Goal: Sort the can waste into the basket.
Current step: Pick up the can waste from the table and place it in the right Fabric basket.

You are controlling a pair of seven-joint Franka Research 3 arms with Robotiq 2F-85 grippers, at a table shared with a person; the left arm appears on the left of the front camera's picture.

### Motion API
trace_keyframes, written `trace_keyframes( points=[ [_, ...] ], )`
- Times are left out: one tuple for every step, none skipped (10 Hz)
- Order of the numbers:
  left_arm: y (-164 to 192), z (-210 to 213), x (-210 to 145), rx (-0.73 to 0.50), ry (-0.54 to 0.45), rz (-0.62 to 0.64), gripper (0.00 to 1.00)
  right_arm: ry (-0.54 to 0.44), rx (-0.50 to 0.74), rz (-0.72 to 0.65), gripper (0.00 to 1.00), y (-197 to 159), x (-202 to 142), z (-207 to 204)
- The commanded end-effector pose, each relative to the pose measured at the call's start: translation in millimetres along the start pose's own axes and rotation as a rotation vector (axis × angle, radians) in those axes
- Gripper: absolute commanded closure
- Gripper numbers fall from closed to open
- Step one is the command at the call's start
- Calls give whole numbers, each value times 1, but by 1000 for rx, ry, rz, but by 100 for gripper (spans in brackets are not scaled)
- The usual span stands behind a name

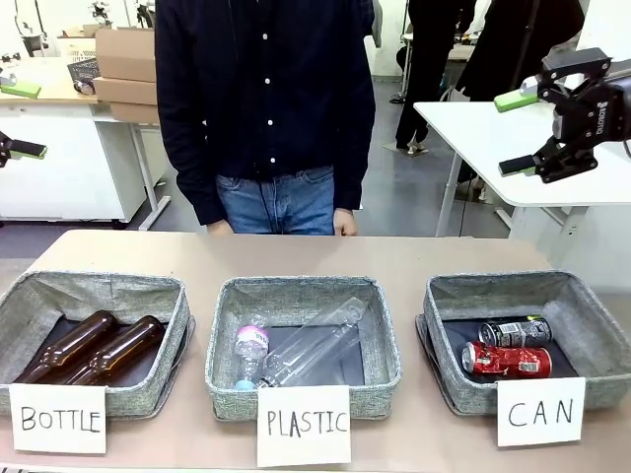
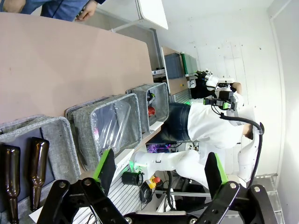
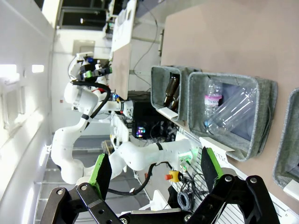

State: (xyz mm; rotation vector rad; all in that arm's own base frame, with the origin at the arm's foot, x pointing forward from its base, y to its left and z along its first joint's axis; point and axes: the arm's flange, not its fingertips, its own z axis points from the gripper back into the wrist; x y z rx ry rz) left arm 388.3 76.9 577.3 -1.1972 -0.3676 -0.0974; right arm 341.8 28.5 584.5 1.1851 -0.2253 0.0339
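The grey fabric basket [image 1: 499, 286] behind the "CAN" card [image 1: 540, 412] stands at the table's right front. Inside it lie a red can [image 1: 508, 361] and, just behind it, a dark can [image 1: 515, 331], both on their sides. My right gripper [image 1: 514, 132] hangs open and empty high above that basket. At the far left edge my left gripper [image 1: 22, 118] is also raised, open and empty. In the left wrist view the left gripper [image 2: 160, 168] stands wide open, with the basket [image 2: 159, 91] and a glimpse of the red can [image 2: 151, 110] far off. The right gripper [image 3: 154, 168] is open in its own view.
A middle bin [image 1: 301, 292] marked "PLASTIC" holds clear plastic bottles [image 1: 306, 350]. The left bin [image 1: 94, 288] marked "BOTTLE" holds two brown glass bottles [image 1: 94, 347]. A person [image 1: 266, 108] stands at the table's far edge, hands down. Bare tabletop lies behind the bins.
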Motion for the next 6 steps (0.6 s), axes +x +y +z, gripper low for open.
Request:
trace_keyframes(
  points=[
    [-3, 0, -2, 3, 3, 5, 0, 8, -2, 21, 0, -2, -2, 1],
    [-3, 0, -2, 3, 3, 5, 0, 8, -2, 21, 0, -2, -2, 1],
    [-3, 0, -2, 3, 3, 5, 0, 8, -2, 21, 0, -2, -2, 1],
    [-3, 0, -2, 3, 3, 5, 0, 8, -2, 21, 0, -2, -2, 1],
    [-3, 0, -2, 3, 3, 5, 0, 8, -2, 21, 0, -2, -2, 1],
    [-3, 0, -2, 3, 3, 5, 0, 8, -2, 21, 0, -2, -2, 1]
  ],
)
